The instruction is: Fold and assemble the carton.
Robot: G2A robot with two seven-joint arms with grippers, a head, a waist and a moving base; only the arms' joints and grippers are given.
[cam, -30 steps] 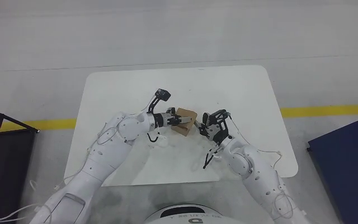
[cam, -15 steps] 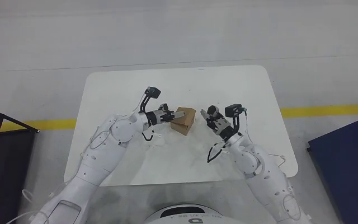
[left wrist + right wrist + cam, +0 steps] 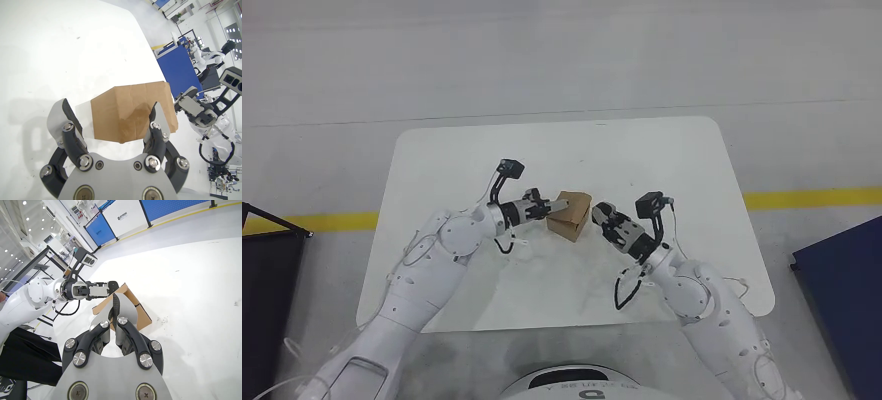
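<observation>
The carton (image 3: pixel 570 213) sits near the middle of the table (image 3: pixel 442 180) between my two hands. My left gripper (image 3: pixel 110 103) is spread wide around the box's near corner and grips nothing, and my right gripper (image 3: pixel 114 296) is pinched together empty, just beside the opposite wall. To fold well, I judge the closed right fingers should work as a blunt pusher on the panel facing them while the left braces the other side — slow, square pressure along the crease, since a skewed push would likely crumple the card.
</observation>
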